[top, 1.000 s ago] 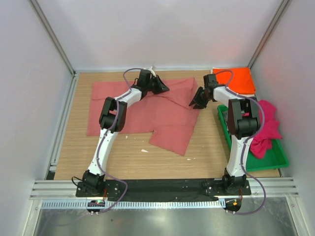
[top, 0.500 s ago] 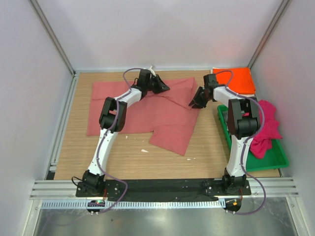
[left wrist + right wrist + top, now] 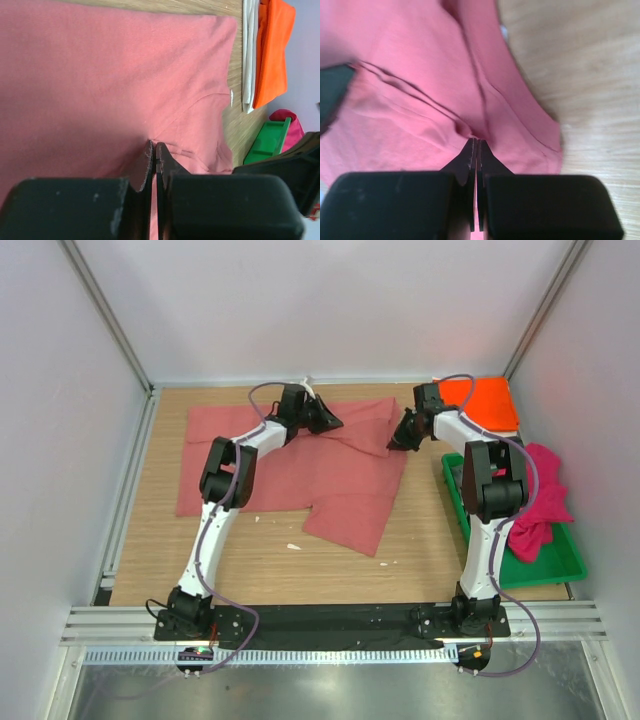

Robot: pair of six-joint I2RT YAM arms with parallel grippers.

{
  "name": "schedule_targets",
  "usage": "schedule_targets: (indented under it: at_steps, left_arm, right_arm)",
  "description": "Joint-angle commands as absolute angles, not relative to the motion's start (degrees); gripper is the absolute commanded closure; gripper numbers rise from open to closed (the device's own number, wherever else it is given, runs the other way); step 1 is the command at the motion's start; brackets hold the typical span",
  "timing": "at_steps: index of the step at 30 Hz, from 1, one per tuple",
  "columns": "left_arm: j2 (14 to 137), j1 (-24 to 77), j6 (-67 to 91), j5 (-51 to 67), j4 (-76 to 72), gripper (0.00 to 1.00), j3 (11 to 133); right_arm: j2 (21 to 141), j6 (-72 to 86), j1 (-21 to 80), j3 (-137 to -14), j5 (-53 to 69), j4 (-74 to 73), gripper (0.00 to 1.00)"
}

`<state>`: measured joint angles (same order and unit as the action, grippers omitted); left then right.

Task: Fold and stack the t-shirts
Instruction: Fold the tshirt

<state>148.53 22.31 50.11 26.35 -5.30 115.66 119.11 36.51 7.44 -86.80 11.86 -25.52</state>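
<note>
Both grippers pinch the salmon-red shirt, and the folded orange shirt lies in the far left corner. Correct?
No: the top external view shows the orange shirt in the far right corner. Left gripper and right gripper do pinch the salmon-red shirt.

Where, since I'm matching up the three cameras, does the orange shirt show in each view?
Top external: the orange shirt lies at the far right corner of the table.
Left wrist: it runs down the upper right edge.
Right wrist: not in view.
Shared landmark: the red shirt, which shows in all three.
</note>
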Motion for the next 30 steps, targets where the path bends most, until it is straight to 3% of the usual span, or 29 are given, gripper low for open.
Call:
schedule_targets:
  at_steps: [1,18,30]
  left_arm:
    - [142.04,21.53,49.04,24.09,-5.89,1.00,113.48]
    - [132.28,18.63,52.38,21.01,-12.83,1.00,97.65]
    - [135.96,17.75,54.49,22.85,-13.45,1.00,101.60]
  right_arm:
    - [118.65,34.28,7.65,-92.98,10.72,-24.08,0.99]
    - [126.99,28.31,7.82,-105.37,15.99,-21.36,0.99]
    - [132.27,28.39,7.91,-113.98,16.96,-20.13,0.99]
